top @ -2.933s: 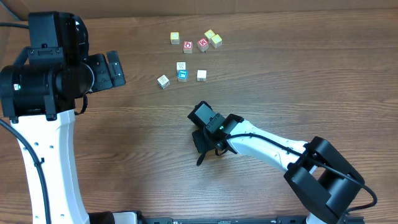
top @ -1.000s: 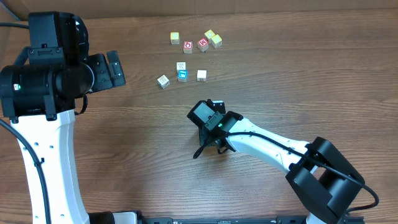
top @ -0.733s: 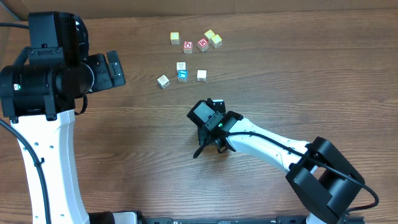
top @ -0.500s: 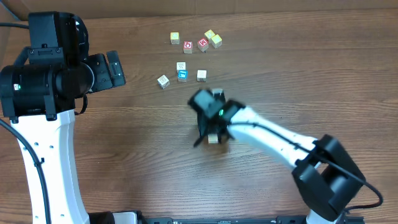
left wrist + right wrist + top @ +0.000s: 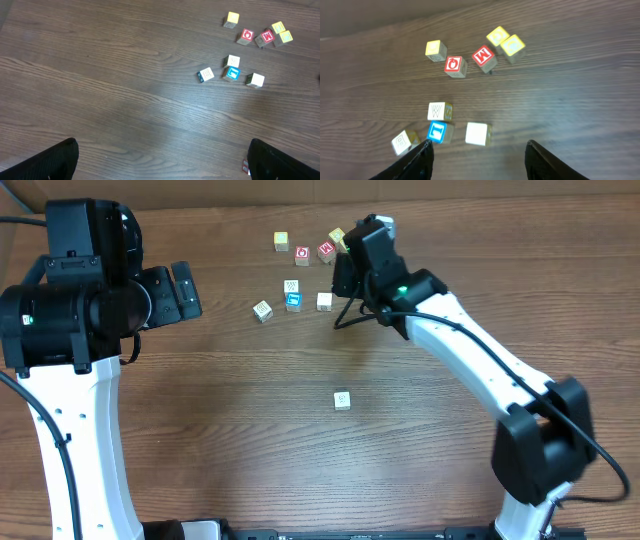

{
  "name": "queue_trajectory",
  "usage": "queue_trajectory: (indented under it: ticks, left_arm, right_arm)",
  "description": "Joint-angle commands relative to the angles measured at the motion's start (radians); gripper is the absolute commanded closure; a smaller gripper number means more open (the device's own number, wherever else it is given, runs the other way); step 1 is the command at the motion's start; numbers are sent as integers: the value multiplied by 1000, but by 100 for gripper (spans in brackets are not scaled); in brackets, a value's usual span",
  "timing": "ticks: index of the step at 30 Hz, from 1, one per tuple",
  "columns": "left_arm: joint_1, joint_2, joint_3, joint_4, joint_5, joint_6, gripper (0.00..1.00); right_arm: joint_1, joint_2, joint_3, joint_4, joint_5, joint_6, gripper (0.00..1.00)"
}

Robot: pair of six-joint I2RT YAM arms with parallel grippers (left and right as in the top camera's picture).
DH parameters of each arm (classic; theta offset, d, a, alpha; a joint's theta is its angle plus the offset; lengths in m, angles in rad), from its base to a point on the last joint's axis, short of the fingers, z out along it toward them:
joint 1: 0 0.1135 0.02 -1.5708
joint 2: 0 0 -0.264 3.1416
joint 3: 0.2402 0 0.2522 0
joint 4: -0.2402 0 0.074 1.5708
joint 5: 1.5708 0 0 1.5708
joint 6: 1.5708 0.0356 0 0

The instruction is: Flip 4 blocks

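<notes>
- Our right gripper (image 5: 479,152) hangs above the cluster with its fingers spread. We see only bare table (image 5: 570,100) between them, so it grasps nothing.
- Just ahead of that gap stands the plain white block (image 5: 478,134), with nothing between it and the fingers.
- Just to its left in the wrist view is the blue block (image 5: 436,131), narrowly apart from it. The W block (image 5: 438,110) sits right behind the blue one, and we cannot tell whether those two touch.
- Further left, the pale marked block (image 5: 403,141) lies close by the finger on that side, turned askew.
- Farther ahead of the gripper we find a second row: a yellow block (image 5: 435,49), the red O block (image 5: 454,64) just beside it, then the red M block (image 5: 483,56).
- Beyond the red M block, a yellow pair (image 5: 506,41) stands side by side. From overhead the right arm covers part of this pair.
- The lone block (image 5: 342,400) lies well behind the right gripper, apart from all the others, a faint mark on its top face. Nothing stands near it.
- Our left gripper (image 5: 162,155) is held high and well off to the side of the cluster, fingers wide apart and empty.
- In its view the blocks lie far ahead and to the right, with open wood between.
</notes>
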Motion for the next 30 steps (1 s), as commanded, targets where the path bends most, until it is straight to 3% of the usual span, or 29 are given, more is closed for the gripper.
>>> queue_trajectory:
  ticks: [1,16,19,23,30]
  left_arm:
    - [-5,3,12,-2,-12,-21,0]
    - [-5,3,12,-2,-12,-21,0]
    - [-5,3,12,-2,-12,-21,0]
    - [-5,3,12,-2,-12,-21,0]
    - [-5,3,12,-2,-12,-21,0]
  right_arm:
    - [27,106,3,39,-14,-7,40]
    - [59,326,3,201,22,-7,37]
    - [59,327,1,200,59,-9,38]
    - [59,308,2,203,93,-39,49]
    - [59,266,9,233,113,-117,44]
